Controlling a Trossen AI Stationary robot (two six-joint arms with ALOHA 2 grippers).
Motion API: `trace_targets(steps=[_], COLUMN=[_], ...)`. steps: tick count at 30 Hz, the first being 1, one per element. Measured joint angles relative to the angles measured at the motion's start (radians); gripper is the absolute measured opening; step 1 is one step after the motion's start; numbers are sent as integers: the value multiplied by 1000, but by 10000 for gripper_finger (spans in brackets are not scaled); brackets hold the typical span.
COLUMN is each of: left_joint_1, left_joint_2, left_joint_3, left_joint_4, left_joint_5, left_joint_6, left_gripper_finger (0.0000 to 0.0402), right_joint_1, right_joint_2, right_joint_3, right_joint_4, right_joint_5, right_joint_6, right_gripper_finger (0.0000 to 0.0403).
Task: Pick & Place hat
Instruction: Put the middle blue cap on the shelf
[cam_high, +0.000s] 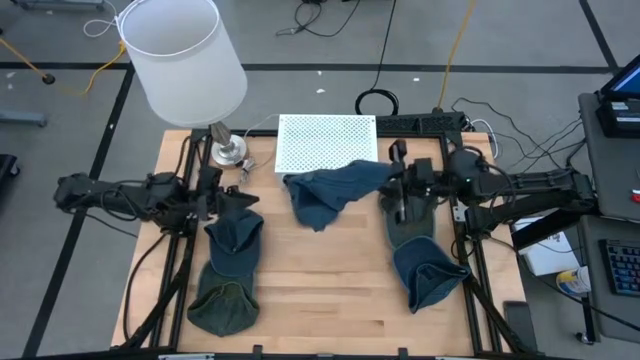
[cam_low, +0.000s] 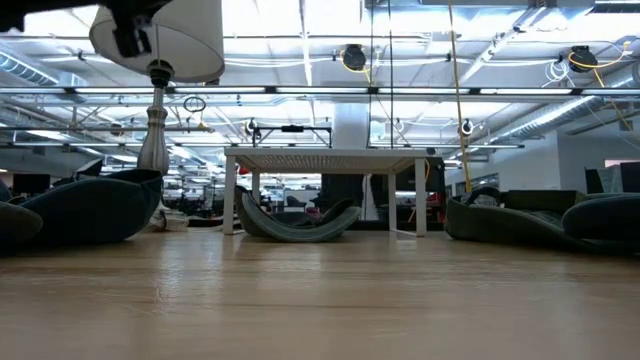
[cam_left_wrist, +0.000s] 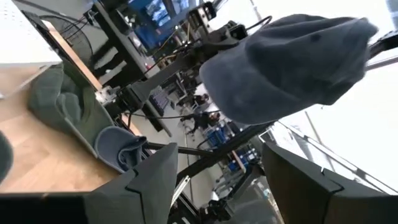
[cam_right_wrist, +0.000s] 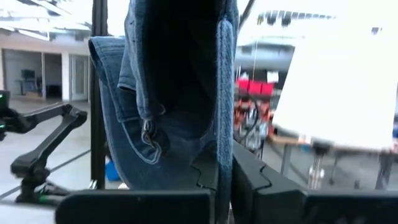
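Note:
The blue denim hat hangs in the air above the middle of the table, in front of the white perforated stand. In the low view this hat is up out of sight. My right gripper is at its right end, shut on it; in the right wrist view the hat fills the space ahead of my right gripper. My left gripper is open at the table's left, beside a dark hat. Nothing is between the fingers of my left gripper. My right gripper pinches the hat's right-hand edge between its two fingers. It comes in level from the table's right. One layer or several, I cannot tell. The rest of the hat stretches away from the fingers toward the table's middle.
A lamp stands at the far left corner. More hats lie about: a green one near left, a green one and a blue one on the right. Bare wood shows between them.

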Motion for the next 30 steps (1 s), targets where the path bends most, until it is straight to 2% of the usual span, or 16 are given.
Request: trace_targets(steps=[5,9,13,19,25,30], left_joint_1=[-2,-23,-53,-90,-105,-103], left_joint_2=[147,261,376,532,675,787], left_joint_3=[122,211,276,343,449,572], left_joint_4=[-2,28,177,417,440,442], left_joint_5=[27,31,33,21,-13,-14], left_joint_6=[-7,-48,-103,-190,-242,-237], left_gripper_finger=[239,239,239,239,239,239], right_joint_1=[1,2,2,2,2,2], right_joint_2=[0,0,0,-1,-1,0], right_joint_3=[0,0,0,0,0,0], right_joint_4=[92,160,208,352,417,416], right_joint_5=[-10,-83,-157,-222,-312,-331], right_joint_6=[-49,-97,-154,-152,-113,-81], right_gripper_finger=[5,5,5,5,5,5])
